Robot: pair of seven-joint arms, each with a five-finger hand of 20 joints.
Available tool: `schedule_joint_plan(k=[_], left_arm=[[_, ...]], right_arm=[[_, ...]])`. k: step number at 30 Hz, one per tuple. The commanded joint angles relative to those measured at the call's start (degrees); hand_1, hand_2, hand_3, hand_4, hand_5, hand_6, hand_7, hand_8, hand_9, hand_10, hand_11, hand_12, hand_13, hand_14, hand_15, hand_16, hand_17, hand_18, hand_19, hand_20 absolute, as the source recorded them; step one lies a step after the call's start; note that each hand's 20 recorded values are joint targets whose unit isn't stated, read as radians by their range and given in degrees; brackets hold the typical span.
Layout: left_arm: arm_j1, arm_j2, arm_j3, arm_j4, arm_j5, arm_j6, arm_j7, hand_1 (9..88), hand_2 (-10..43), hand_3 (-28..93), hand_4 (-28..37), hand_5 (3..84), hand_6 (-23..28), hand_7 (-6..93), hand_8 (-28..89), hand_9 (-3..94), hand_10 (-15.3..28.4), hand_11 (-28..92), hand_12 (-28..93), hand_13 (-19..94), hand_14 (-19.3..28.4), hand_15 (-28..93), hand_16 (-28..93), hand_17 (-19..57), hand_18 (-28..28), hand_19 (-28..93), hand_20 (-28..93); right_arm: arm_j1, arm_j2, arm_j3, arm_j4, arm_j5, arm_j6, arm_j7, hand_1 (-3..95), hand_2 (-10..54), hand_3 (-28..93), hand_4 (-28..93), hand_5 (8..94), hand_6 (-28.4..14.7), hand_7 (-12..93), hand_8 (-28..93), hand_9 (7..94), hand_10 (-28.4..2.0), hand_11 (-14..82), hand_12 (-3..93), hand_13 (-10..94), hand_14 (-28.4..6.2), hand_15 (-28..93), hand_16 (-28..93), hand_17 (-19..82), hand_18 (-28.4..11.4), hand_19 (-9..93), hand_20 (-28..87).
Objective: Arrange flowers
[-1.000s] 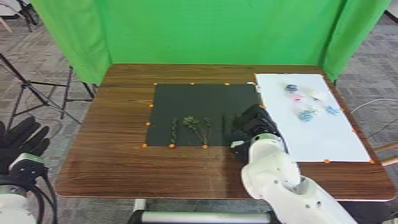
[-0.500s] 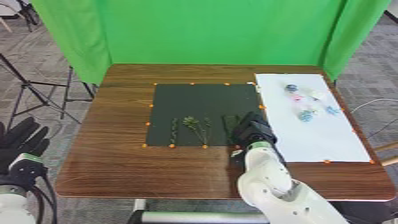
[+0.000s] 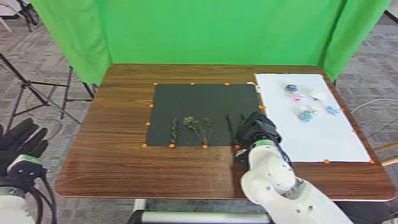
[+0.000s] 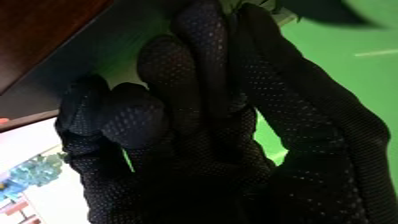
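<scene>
In the head view my right hand (image 3: 256, 130) is low over the right edge of the black mat (image 3: 182, 95), beside a thin dark green sprig (image 3: 230, 124). Its thumb and a finger come together at the tips around greenery, seen with my right hand (image 4: 191, 105) in the right wrist view, where a dark leaf (image 4: 329, 10) stands out past the tips. A braided green stem (image 3: 173, 131) and a leafy sprig (image 3: 191, 122) lie on the mat's left and middle. Blue, pink and white flowers (image 3: 306, 116) lie on the white sheet (image 3: 324, 142). My left hand (image 3: 19, 142) is open beside the table.
Orange markers (image 3: 204, 146) line the mat's edges, and more sit around the white sheet. The brown table (image 3: 133, 175) surrounds both. A green curtain (image 3: 213, 32) hangs behind it, and a tripod (image 3: 34, 85) stands at the left.
My right hand has come down toward the table's near side, with its fingertips first swinging left and then back right. The left hand has stayed nearly still.
</scene>
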State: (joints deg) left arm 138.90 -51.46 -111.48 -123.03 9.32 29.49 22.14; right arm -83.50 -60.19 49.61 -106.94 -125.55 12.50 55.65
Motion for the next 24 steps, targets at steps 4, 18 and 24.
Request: schedule_joint_plan(k=[4, 18, 24], left_arm=[[1.2, -0.65, -0.27, -0.51, -0.61, 0.74, 0.67, 22.3, 14.1, 72, -28.3, 39.4, 9.1, 25.0, -14, 29.5, 15.1, 30, 9, 19, 15.4, 49, -12, -7.2, 13.4, 35, 9], [1.6, -0.52, -0.70, -0.63, -1.03, 0.51, 0.91, 22.4, 14.1, 72, -28.3, 39.5, 9.2, 25.1, -14, 29.6, 15.1, 30, 9, 19, 15.5, 50, -12, -7.2, 13.4, 35, 9], [1.9, -0.31, -0.55, -0.60, -1.38, 0.50, 1.43, 22.4, 14.2, 72, -28.3, 39.6, 9.2, 25.4, -14, 29.7, 15.2, 30, 9, 19, 15.5, 50, -12, -7.2, 13.4, 35, 9]], right_arm=[[-4.1, 1.2, 1.7, -2.2, 1.7, 0.3, 0.4, 38.8, -9.5, 75, -26, 74.0, -4.6, 31, 12, 71.8, -17.0, 51.5, 39.6, 68, -16.8, 75, 42, 30, -28.4, 78, 52], [-9.4, 6.1, 8.1, -8.7, -11.7, 7.7, -1.6, 30.6, -9.5, 76, -23, 65.5, -9.1, 24, -10, 66.9, -21.2, 45.6, 33.4, 63, -19.4, 75, 41, 29, -28.4, 78, 53], [-12.0, 12.0, 19.8, -6.1, -10.2, 2.8, -19.7, 33.9, -9.5, 80, -24, 59.9, -5.7, 27, -14, 61.0, -18.0, 26.3, 19.4, 58, -18.0, 73, 33, 27, -27.8, 78, 49]])
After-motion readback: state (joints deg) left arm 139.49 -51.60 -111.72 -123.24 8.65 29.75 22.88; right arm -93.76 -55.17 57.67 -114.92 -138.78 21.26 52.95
